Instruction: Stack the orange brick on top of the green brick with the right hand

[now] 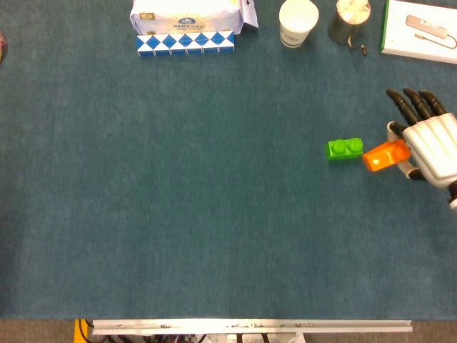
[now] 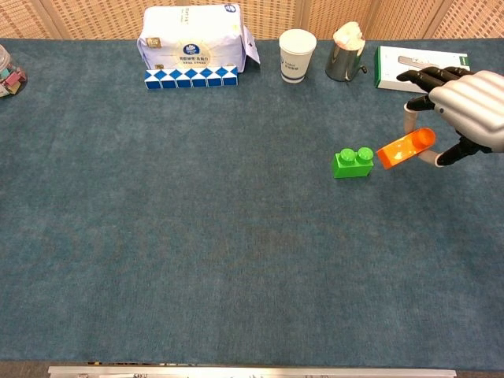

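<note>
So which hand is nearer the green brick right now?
Right. The right hand is just to the right of the green brick, holding the orange brick tilted above the table with its low end by the green one. The left hand is in neither view.
</note>
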